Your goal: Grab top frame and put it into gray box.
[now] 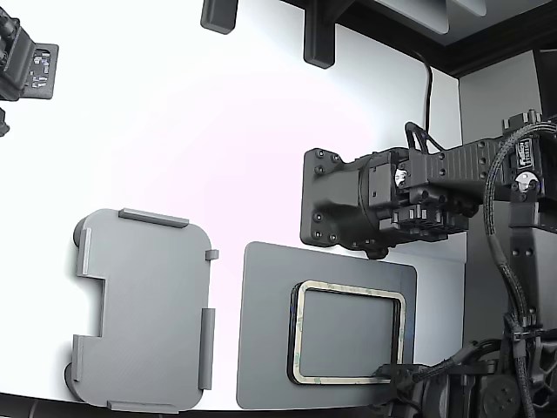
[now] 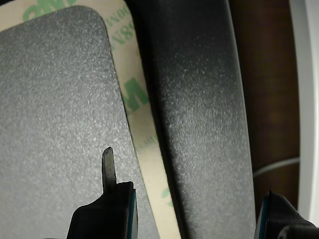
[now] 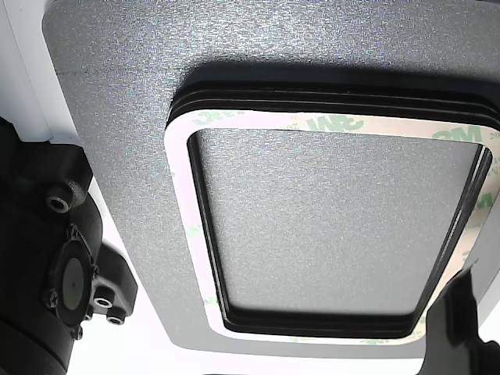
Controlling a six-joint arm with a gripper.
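Exterior view: frame [image 1: 348, 288] lying flat on the dark slab [image 1: 265, 348], toward the slab's corner nearest the arm, at the desk [image 1: 218, 131] near edge on the exterior view's right. Looks like the top of a small stack of black rings, edges barely visible here. Gray box [image 1: 144, 309] flat on the desk near the same edge, on the exterior view's left, just beside the slab, not touching. Box holds nothing. Second arm [image 1: 383, 200] hanging over the desk beyond the slab, black plate at its tip, apart from frame and box. End effector [image 1: 393, 376] low at the frame's corner by the slab's near edge, mostly hidden by cabling.

Wrist view: end effector [image 2: 199, 214] open, two dark fingertips [image 2: 107, 211] spread apart with blue pads. Frame [image 2: 144, 144] strip, beige with green print, running between them over the slab [image 2: 55, 124]. Thin metal blade sticking out from one fingertip, over the slab inside the frame opening. No contact with the frame visible.

Other view: frame [image 3: 178, 203] seen close, beige tape face with green lettering, sitting on stacked black rings on the slab [image 3: 117, 70]. One dark fingertip [image 3: 461, 320] at the frame's corner; cannot tell if touching. White desk [image 3: 23, 86] edge at the side.
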